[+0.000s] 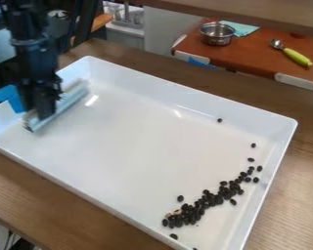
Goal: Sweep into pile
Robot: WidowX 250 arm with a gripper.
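Camera view: the gripper (pixel 40 110) pinches a sweeper (pixel 67 103) at left in the tray (pixel 133 141); dark beans (pixel 214 199) lie near right (a few trail farther), so a low, slow stroke should gather them.

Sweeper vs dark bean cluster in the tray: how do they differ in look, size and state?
Sweeper is pale and straight-edged; bean cluster is dark and ragged.
Sweeper is one solid piece; cluster is many small loose beans, some strayed off.
Sweeper is shorter in view; cluster spreads longer.
Shared: both elongated, slanting up rightward in the picture, inside the white tray.
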